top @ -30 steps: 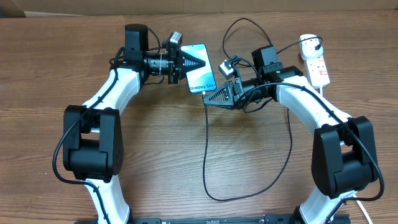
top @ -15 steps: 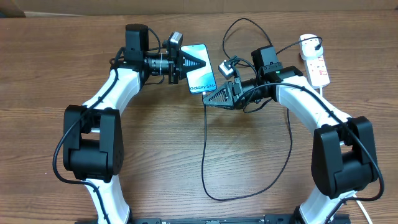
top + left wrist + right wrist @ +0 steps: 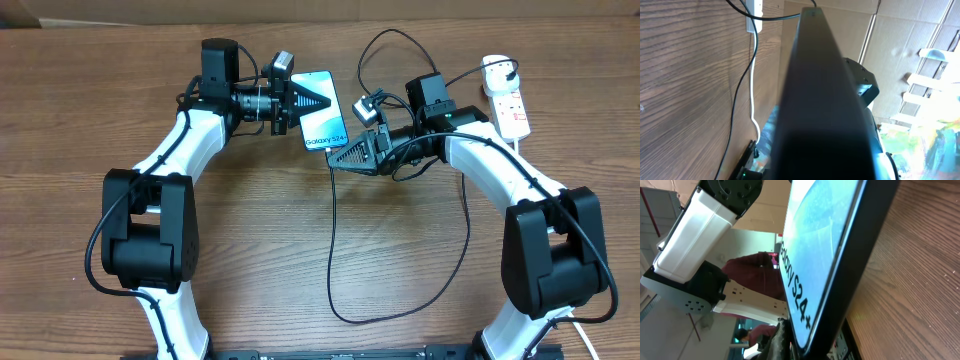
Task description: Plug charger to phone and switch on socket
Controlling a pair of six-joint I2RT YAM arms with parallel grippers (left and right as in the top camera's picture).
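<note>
Black left gripper (image 3: 303, 100): jaws closed on the side edge of the phone (image 3: 325, 125), which has its lit screen facing up. Right gripper (image 3: 340, 157): jaws closed on the tip end of the charger (image 3: 329, 230), just at the phone's lower end. Cable loops across the wooden counter (image 3: 260, 230) and back towards the right arm. Socket (image 3: 512, 112) lies at the far right, well apart from the phone.
</note>
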